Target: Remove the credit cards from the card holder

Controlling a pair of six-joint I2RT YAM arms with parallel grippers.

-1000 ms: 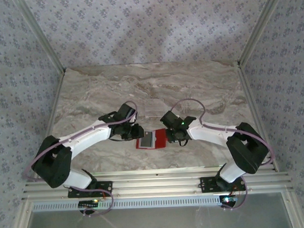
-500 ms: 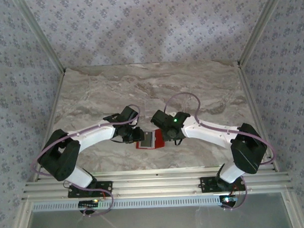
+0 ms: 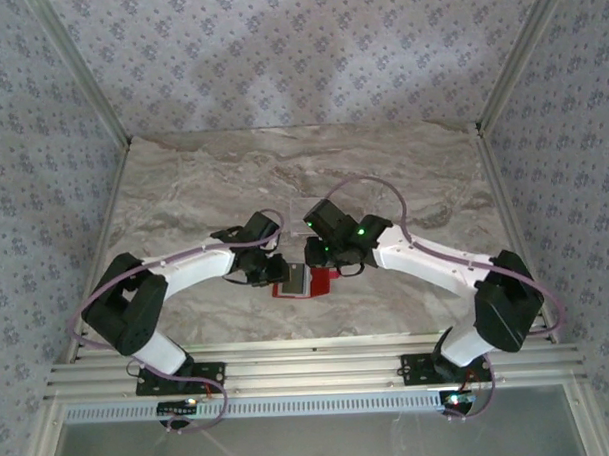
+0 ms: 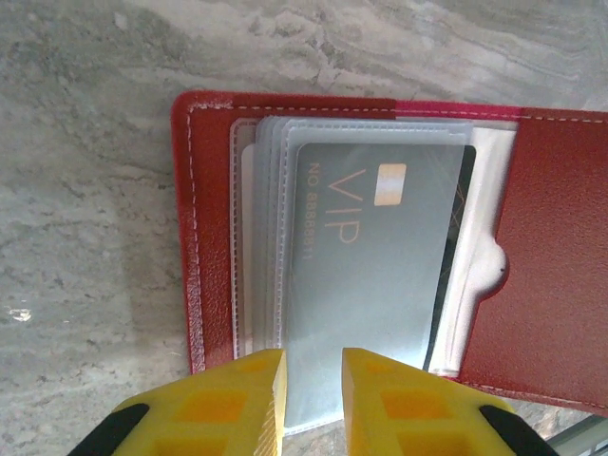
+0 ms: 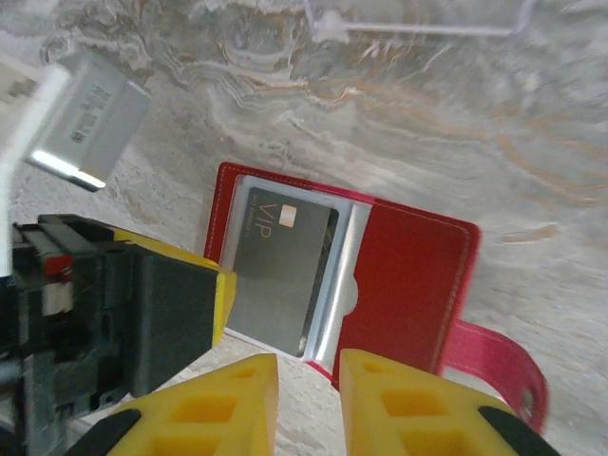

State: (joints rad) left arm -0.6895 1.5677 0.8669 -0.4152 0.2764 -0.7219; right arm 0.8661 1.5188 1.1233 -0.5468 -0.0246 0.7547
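Note:
The red card holder (image 4: 551,247) lies open and flat on the marble table (image 3: 183,192), also seen from above (image 3: 304,281) and from the right wrist (image 5: 408,275). A grey-silver VIP credit card (image 4: 380,256) sits in its clear pocket, over several more sleeves (image 4: 255,237). My left gripper (image 4: 312,399) hovers at the near edge of that pocket, narrowly open, with the card's edge showing through the gap. Over the table just short of the holder, my right gripper (image 5: 309,399) is narrowly open and holds nothing.
A clear plastic tray (image 5: 418,24) rests on the table beyond the holder. The holder's pink strap (image 5: 494,366) sticks out to the right. The two grippers (image 3: 266,267) (image 3: 320,252) are close together over the holder. Patterned walls close off three sides.
My right gripper has swung left and forward, from beside the holder's right end to over it. The left gripper has barely shifted; its elbow has drawn in.

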